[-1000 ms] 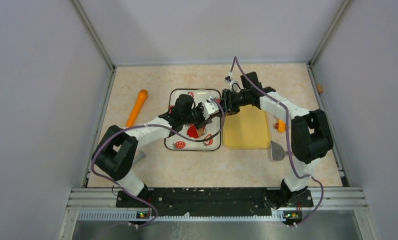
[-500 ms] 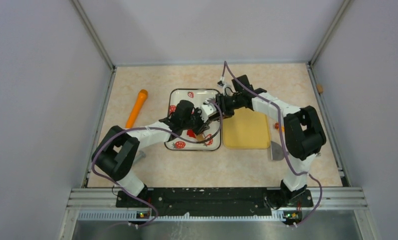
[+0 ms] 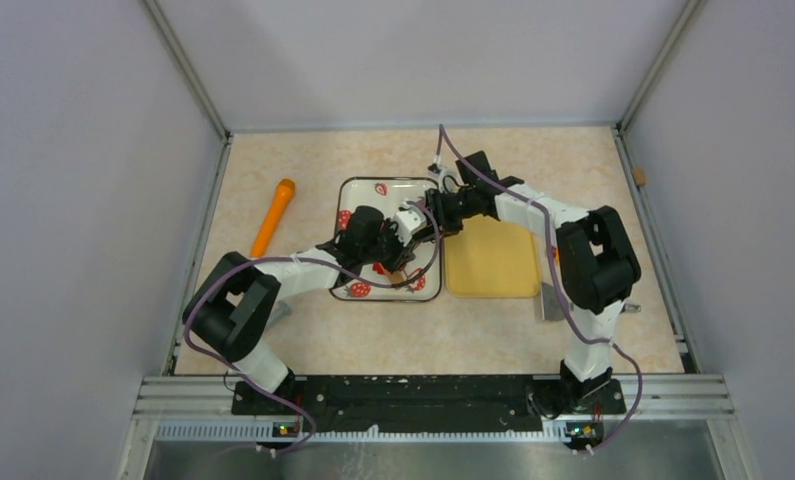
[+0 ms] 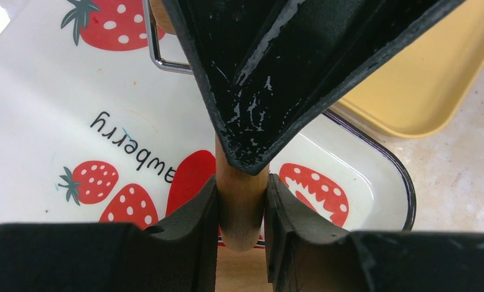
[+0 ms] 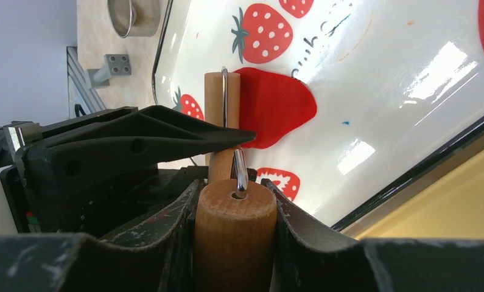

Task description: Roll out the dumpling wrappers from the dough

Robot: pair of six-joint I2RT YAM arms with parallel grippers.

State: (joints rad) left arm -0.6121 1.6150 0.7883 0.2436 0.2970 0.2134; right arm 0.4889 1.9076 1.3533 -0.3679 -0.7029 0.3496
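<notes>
The dough [image 5: 274, 107] is a flattened red blob on the white strawberry-print tray [image 3: 393, 196]; it also shows in the left wrist view [image 4: 188, 176]. No neat round wrappers show. Both grippers hold a small wooden rolling pin over the tray. My left gripper [image 4: 240, 194] is shut on one wooden handle [image 4: 242, 210]. My right gripper [image 5: 234, 207] is shut on the other handle [image 5: 233, 234]. The pin's roller [image 5: 215, 100] lies at the dough's edge, joined by a metal wire. From above, the left gripper [image 3: 398, 248] and the right gripper [image 3: 428, 220] meet over the tray and hide most of the dough.
A yellow board [image 3: 491, 258] lies right of the tray and touches it. An orange tool [image 3: 273, 215] lies to the tray's left. A grey scraper [image 3: 553, 300] lies near the board's near right corner. A round metal cutter [image 5: 133, 12] stands beyond the tray.
Both grippers have moved the rolling pin left and toward the near side of the tray, over the dough. The right arm has stretched further left.
</notes>
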